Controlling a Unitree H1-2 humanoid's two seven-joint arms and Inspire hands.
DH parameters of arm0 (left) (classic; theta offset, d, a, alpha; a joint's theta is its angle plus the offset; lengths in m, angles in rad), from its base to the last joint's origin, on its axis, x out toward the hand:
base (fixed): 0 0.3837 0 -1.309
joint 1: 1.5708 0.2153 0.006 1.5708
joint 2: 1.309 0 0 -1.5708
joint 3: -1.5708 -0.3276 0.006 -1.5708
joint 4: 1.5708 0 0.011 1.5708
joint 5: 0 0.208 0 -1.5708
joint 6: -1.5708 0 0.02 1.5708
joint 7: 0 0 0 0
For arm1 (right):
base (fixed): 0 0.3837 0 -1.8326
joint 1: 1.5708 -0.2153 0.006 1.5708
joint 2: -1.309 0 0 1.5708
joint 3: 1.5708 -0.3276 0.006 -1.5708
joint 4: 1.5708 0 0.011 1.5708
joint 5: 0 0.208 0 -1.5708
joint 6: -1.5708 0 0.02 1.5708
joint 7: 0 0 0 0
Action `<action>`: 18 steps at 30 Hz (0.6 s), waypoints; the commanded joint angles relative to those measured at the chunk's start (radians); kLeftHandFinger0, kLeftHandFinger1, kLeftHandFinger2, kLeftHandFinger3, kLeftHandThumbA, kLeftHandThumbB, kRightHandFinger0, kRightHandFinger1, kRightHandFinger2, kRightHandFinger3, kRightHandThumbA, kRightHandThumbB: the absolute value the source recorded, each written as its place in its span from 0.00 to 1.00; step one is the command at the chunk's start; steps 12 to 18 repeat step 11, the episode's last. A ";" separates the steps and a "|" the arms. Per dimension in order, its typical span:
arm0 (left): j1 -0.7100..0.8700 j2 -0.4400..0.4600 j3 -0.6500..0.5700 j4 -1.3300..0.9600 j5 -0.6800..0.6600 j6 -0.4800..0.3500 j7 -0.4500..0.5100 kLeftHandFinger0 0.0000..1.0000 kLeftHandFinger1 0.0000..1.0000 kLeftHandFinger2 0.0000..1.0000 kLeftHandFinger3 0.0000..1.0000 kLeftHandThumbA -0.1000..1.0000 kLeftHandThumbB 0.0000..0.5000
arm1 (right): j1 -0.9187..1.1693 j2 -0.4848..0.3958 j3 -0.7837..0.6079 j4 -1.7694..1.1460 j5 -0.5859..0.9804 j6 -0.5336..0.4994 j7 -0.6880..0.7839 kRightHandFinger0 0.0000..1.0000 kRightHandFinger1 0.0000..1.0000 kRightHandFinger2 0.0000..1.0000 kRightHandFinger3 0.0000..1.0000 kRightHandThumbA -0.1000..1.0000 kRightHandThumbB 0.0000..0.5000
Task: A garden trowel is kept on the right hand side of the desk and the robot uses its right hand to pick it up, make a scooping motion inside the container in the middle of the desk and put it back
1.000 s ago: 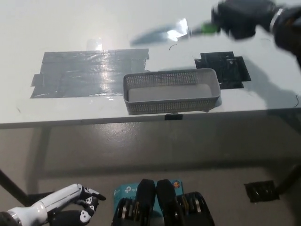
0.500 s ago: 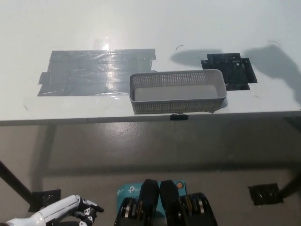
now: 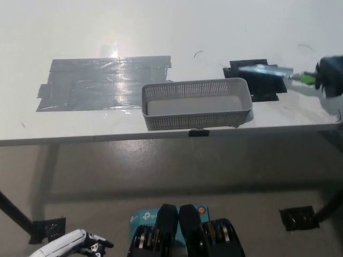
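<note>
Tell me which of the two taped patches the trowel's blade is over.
The small black patch right of the basket, under the trowel; the larger grey patch lies left of it.

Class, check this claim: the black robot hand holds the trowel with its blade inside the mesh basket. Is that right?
No. The head view shows the blade of the trowel over the black patch, right of the mesh basket, not inside it. The black right robot hand does hold it; the white left robot hand rests at lower left.
</note>
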 commanded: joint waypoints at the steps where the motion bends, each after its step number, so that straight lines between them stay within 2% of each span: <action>1: 0.020 0.018 0.008 -0.021 -0.038 0.012 0.056 0.81 0.81 0.82 0.96 1.00 0.69 | -0.014 0.034 0.009 0.025 -0.021 0.125 -0.148 0.00 0.00 0.26 0.60 0.04 0.00; 3: 0.026 0.018 0.012 -0.025 -0.039 0.012 0.057 0.81 0.81 0.82 0.95 1.00 0.67 | -0.018 0.052 0.019 0.050 -0.017 0.119 -0.172 0.00 0.06 0.33 0.56 0.03 0.00; 5: 0.030 0.022 0.010 -0.032 -0.038 0.012 0.058 0.81 0.81 0.83 0.96 1.00 0.61 | -0.015 0.064 0.027 0.057 -0.013 0.101 -0.204 0.00 0.11 0.38 0.61 0.01 0.00; 9: 0.036 0.029 0.005 -0.036 -0.042 0.012 0.066 0.80 0.80 0.83 0.96 1.00 0.61 | -0.013 0.086 0.050 0.072 -0.010 0.097 -0.227 0.00 0.10 0.38 0.63 0.00 0.00; 10: 0.036 0.031 0.004 -0.038 -0.044 0.012 0.067 0.80 0.80 0.83 0.95 1.00 0.63 | -0.009 0.089 0.045 0.073 0.007 0.071 -0.244 0.00 0.13 0.40 0.58 0.00 0.01; 18: 0.036 0.031 0.004 -0.038 -0.044 0.012 0.067 0.80 0.80 0.83 0.95 1.00 0.63 | -0.009 0.089 0.045 0.073 0.007 0.071 -0.244 0.00 0.13 0.40 0.58 0.00 0.01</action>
